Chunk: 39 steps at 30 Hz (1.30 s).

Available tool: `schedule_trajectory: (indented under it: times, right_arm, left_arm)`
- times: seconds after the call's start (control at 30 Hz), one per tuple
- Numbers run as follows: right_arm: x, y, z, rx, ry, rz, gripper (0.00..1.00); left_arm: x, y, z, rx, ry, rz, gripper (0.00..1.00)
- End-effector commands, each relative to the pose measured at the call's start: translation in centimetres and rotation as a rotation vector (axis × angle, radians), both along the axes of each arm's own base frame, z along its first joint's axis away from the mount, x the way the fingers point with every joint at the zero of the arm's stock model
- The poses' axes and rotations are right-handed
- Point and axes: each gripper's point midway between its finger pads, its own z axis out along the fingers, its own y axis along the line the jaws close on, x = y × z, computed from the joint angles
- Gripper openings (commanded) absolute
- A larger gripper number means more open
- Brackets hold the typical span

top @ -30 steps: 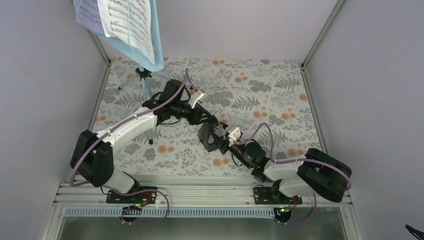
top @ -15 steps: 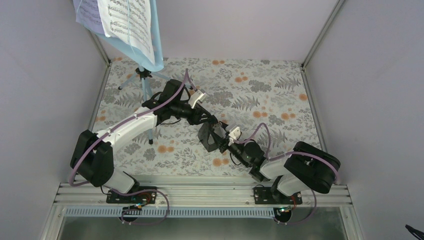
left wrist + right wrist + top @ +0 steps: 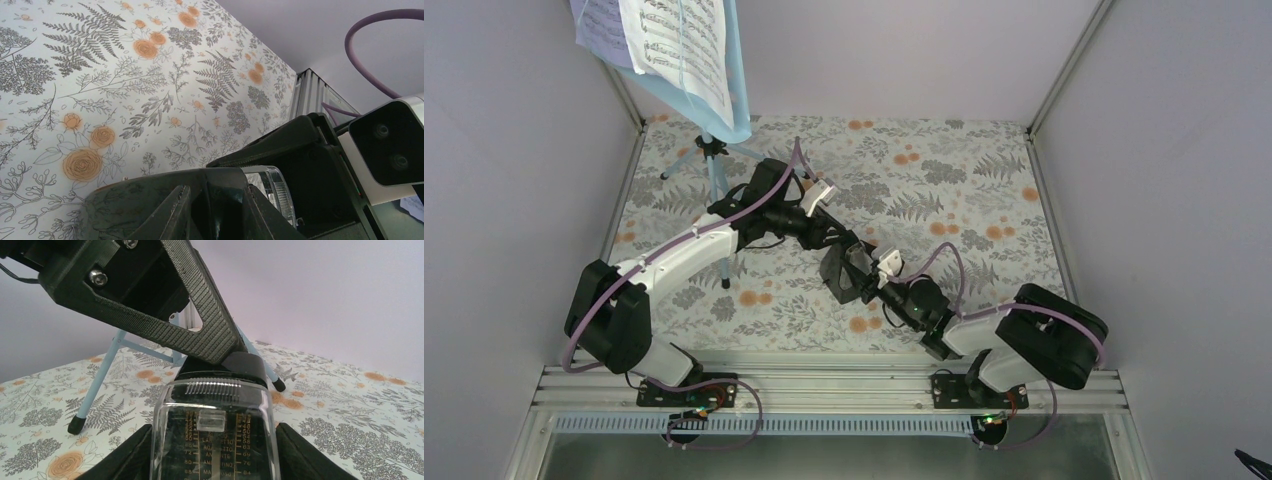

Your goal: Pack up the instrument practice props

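My right tool (image 3: pixel 215 445) is clamped on the metronome (image 3: pixel 215 400), one finger against each side of its clear-fronted body. The metronome stands upright near the middle of the worktop (image 3: pixel 964 190). My left tool (image 3: pixel 843 233) has a finger on its black cap, but I cannot tell whether it is gripping. Since a second ago my right elbow has swung leftward and the metronome has not shifted. The music stand (image 3: pixel 714 185) and its pages (image 3: pixel 679 50) remain in the far left corner.
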Motion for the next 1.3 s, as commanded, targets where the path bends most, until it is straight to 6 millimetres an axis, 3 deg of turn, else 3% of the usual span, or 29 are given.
schedule_trajectory:
  times: [0.0, 0.3, 0.6, 0.87, 0.97, 1.07, 1.17, 1.27]
  right_arm:
    - [-0.1, 0.5, -1.9, -0.091, 0.034, 0.032, 0.52]
    - [0.2, 1.3, -3.1, -0.122, 0.072, 0.048, 0.57]
    - [0.3, 0.9, -3.1, -0.114, 0.092, 0.029, 0.70]
    - [0.9, -0.1, -2.4, -0.119, 0.089, -0.036, 0.96]
    - [0.8, -1.0, -2.1, -0.113, 0.093, -0.062, 1.00]
    - [0.5, -2.2, -1.5, -0.095, 0.103, -0.092, 1.00]
    - [0.0, -3.6, -1.2, -0.078, 0.138, -0.122, 1.00]
    - [-1.0, -5.2, 0.5, -0.012, 0.131, -0.124, 1.00]
  left_arm:
    - [-0.5, 0.6, -2.4, 0.055, 0.052, 0.000, 0.28]
    - [-0.5, 0.6, -2.3, 0.053, 0.051, -0.001, 0.28]
    - [-0.5, 0.7, -2.1, 0.054, 0.041, 0.005, 0.28]
    - [-0.3, 0.9, -2.1, 0.063, 0.029, 0.019, 0.27]
    - [0.1, 1.2, -1.7, 0.073, 0.001, 0.047, 0.29]
    - [0.6, 1.7, -1.0, 0.074, -0.032, 0.082, 0.40]
    - [1.3, 2.4, 0.2, 0.056, -0.065, 0.132, 0.62]
    - [2.1, 3.7, 1.7, 0.020, -0.097, 0.198, 0.79]
